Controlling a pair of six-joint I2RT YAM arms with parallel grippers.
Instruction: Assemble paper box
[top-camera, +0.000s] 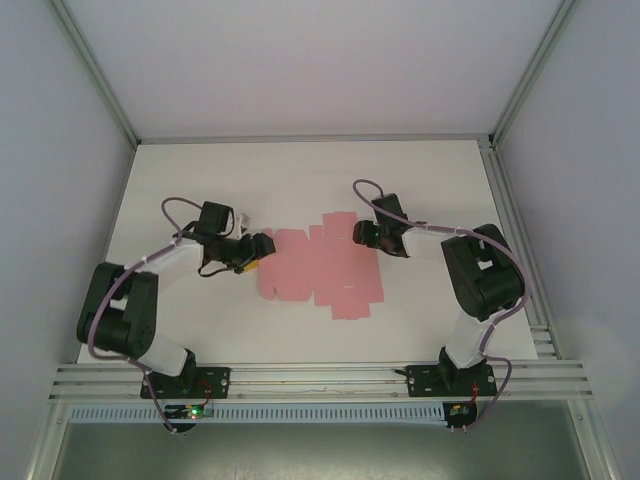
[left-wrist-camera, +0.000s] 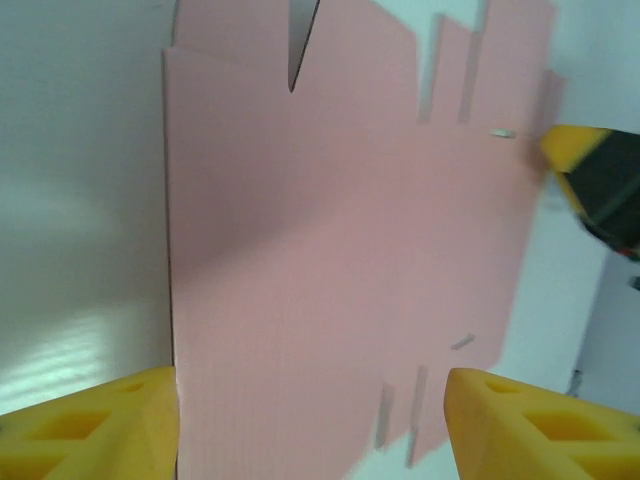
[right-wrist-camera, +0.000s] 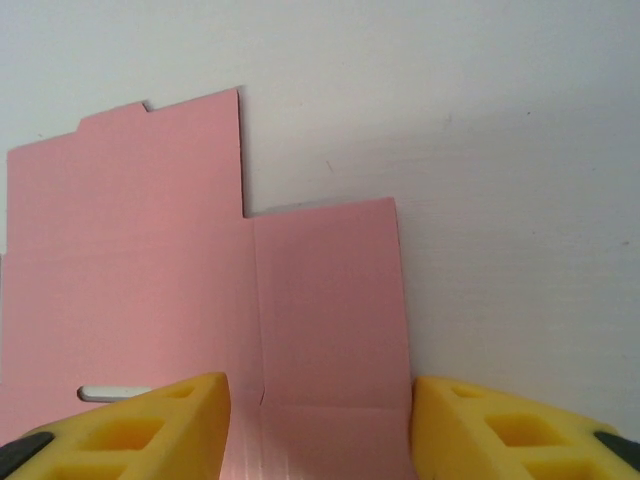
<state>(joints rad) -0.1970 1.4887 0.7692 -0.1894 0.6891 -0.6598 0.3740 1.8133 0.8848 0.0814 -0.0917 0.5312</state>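
Observation:
The paper box (top-camera: 320, 268) is a flat pink die-cut sheet with tabs, lying in the middle of the white table. My left gripper (top-camera: 262, 247) hovers low at the sheet's left edge. In the left wrist view its yellow fingers (left-wrist-camera: 90, 425) stand wide apart, with the pink sheet (left-wrist-camera: 340, 250) spread flat between and beyond them. My right gripper (top-camera: 365, 233) is at the sheet's far right corner. Its yellow fingers (right-wrist-camera: 510, 430) are open and straddle one pink flap (right-wrist-camera: 330, 300) that lies flat on the table. Neither gripper holds anything.
The white table (top-camera: 200, 180) has bare room behind and to both sides of the sheet. A metal rail (top-camera: 320, 378) runs along the near edge by the arm bases. The other arm's yellow-and-black fingertip (left-wrist-camera: 600, 185) shows beyond the sheet in the left wrist view.

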